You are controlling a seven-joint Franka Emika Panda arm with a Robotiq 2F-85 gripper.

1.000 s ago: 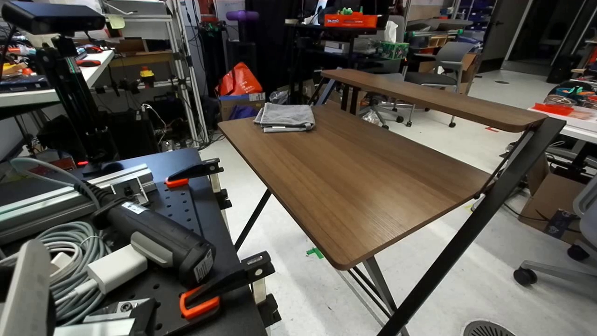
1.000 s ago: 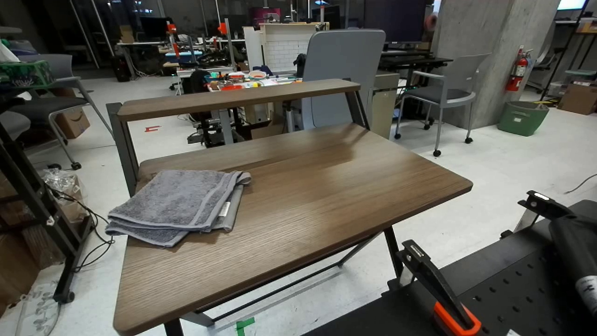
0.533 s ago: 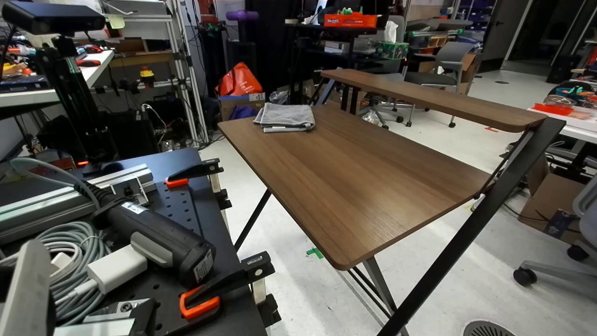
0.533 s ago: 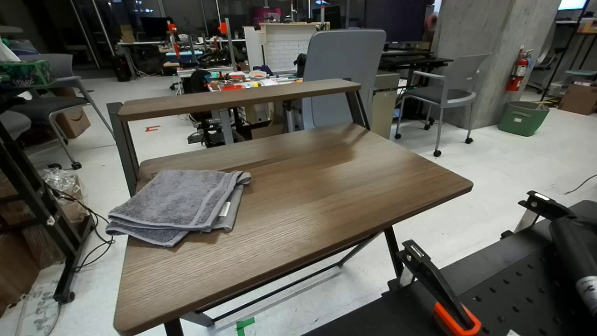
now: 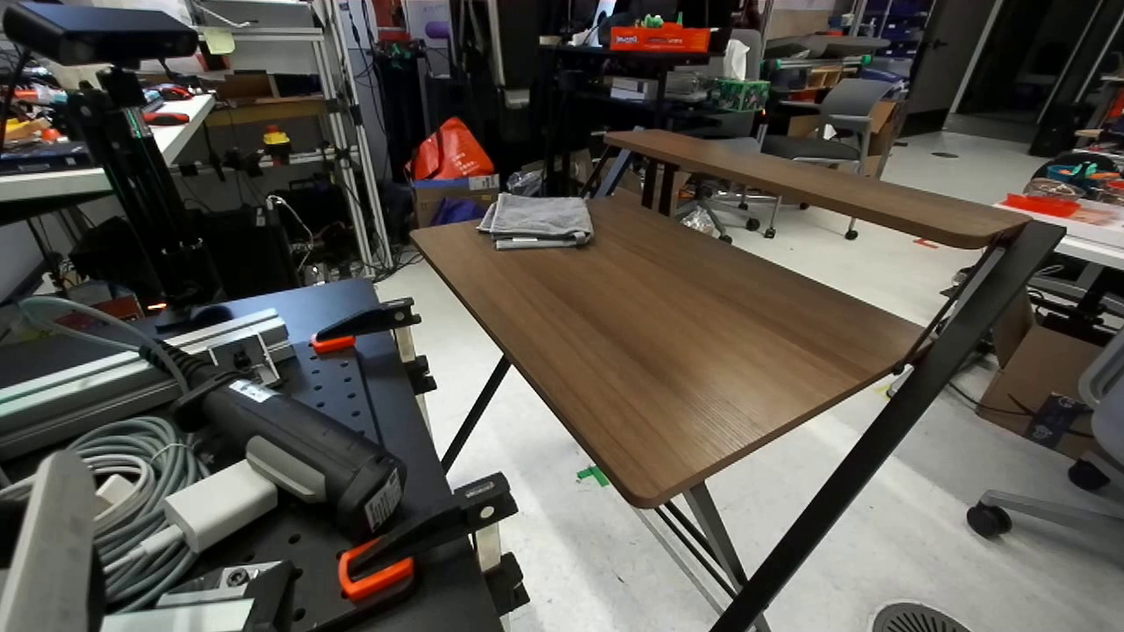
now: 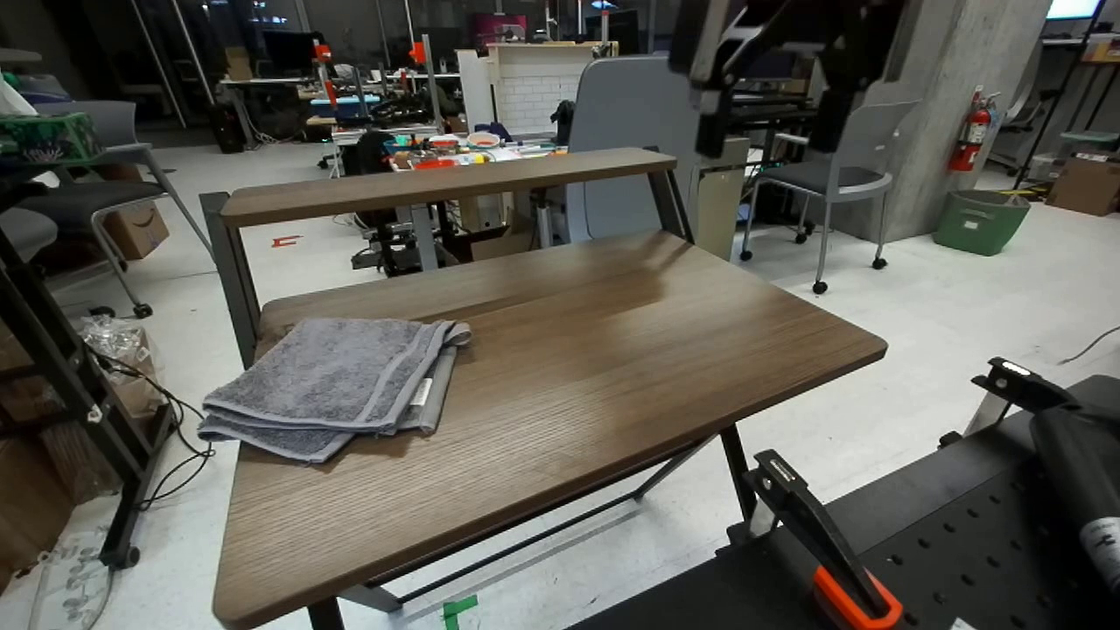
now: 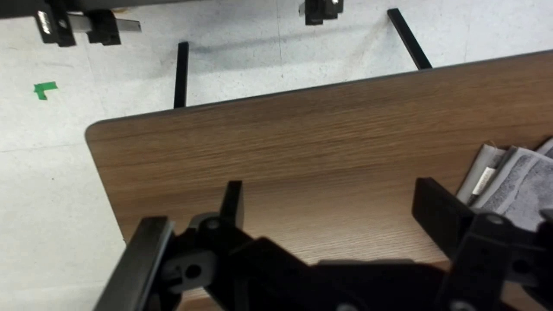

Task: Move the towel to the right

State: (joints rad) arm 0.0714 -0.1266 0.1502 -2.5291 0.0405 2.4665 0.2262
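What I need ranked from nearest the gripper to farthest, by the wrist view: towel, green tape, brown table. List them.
1. Brown table: mid-picture, seen through the gap of the open gripper.
2. Towel: on that table, at the picture's right edge.
3. Green tape: on the floor, at the picture's upper left, past the table's corner.

A workshop-like lab: in an exterior view, clamps [image 5: 448, 524] and coiled cable [image 5: 162, 432] on a perforated worktop [image 5: 341, 391], lower left; blurred clutter [image 5: 35, 132], perhaps tools, upper left.
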